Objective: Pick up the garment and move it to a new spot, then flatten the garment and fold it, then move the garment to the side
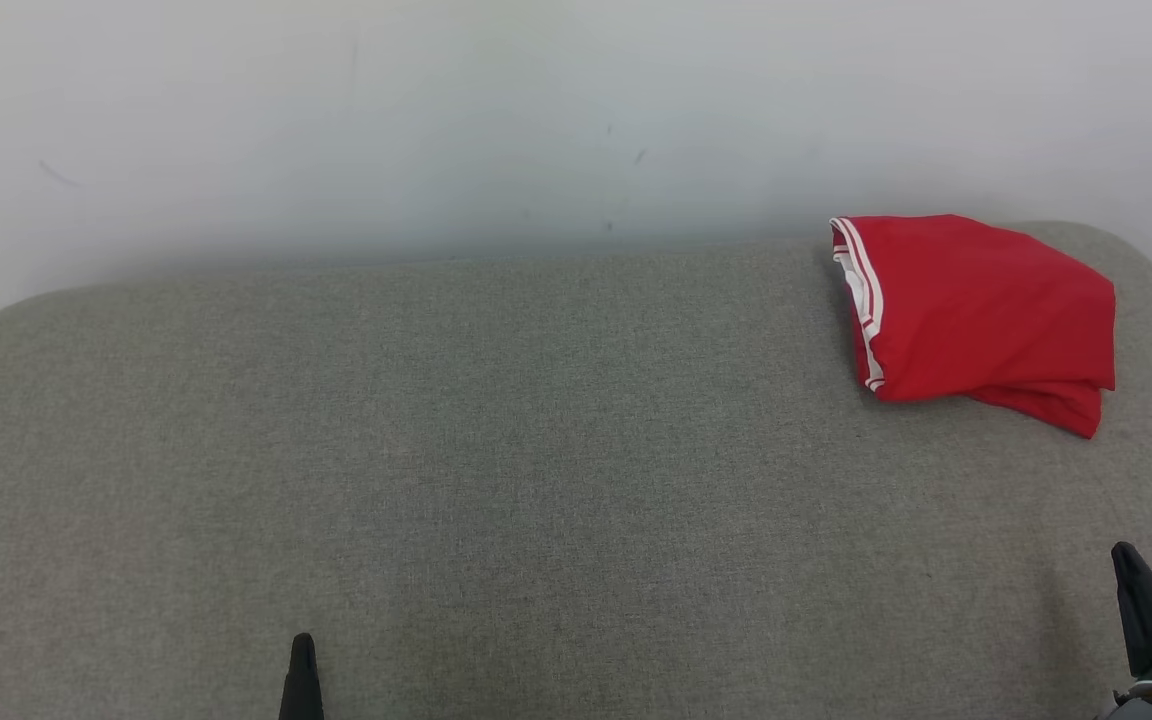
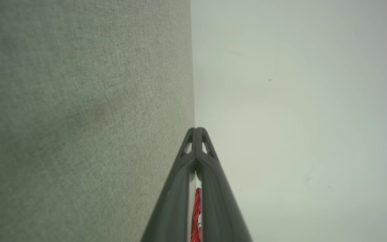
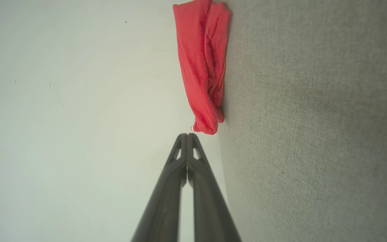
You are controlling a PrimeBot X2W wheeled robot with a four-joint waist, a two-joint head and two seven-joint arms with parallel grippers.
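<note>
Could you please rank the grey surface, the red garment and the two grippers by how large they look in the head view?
1. grey surface
2. red garment
3. right gripper
4. left gripper
Both grippers are cut off by the frame edge, so this ranks their visible parts alone.

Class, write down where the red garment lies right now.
In the head view the red garment lies folded at the far right of the grey fabric surface, near its back edge by the white wall, beyond the right gripper.
</note>
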